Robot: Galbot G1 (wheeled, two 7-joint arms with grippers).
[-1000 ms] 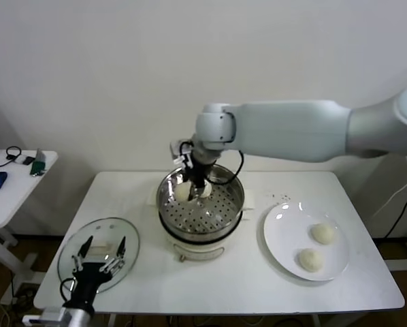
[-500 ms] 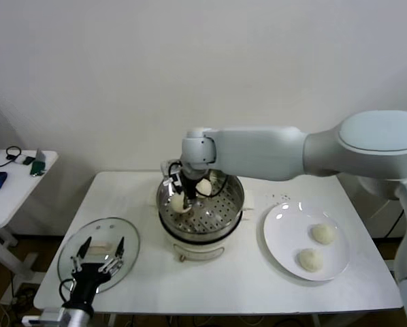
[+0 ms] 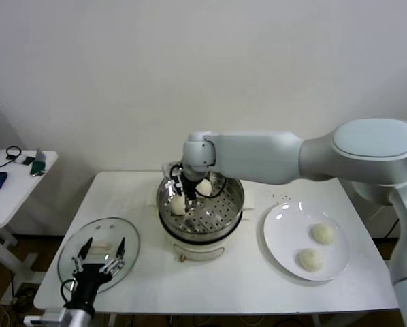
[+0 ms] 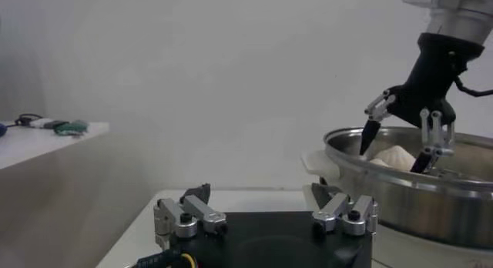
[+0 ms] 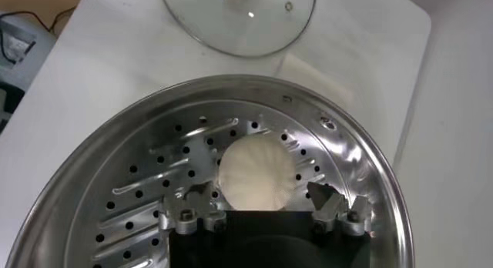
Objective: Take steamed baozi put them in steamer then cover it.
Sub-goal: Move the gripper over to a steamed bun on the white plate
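The steamer (image 3: 217, 216) stands mid-table with two steamed baozi on its perforated tray, one at the left (image 3: 179, 204) and one at the back (image 3: 204, 187). My right gripper (image 3: 182, 196) is down inside the pot, open, its fingers either side of the left baozi (image 5: 256, 175) with a gap at each side. Two more baozi (image 3: 323, 234) (image 3: 310, 259) lie on a white plate (image 3: 283, 231). The cover (image 3: 122, 231) lies flat at the table's front left. My left gripper (image 3: 104, 245) hovers open well above it, empty.
A side table (image 3: 9, 194) with a mouse and cables stands at the far left. The wall runs close behind the steamer. Bare white table top (image 3: 244, 286) lies in front of the steamer and between it and the plate.
My right gripper moved left and down inside the steamer with a baozi, then opened; that baozi now rests on the tray's left side. The left arm has not moved.
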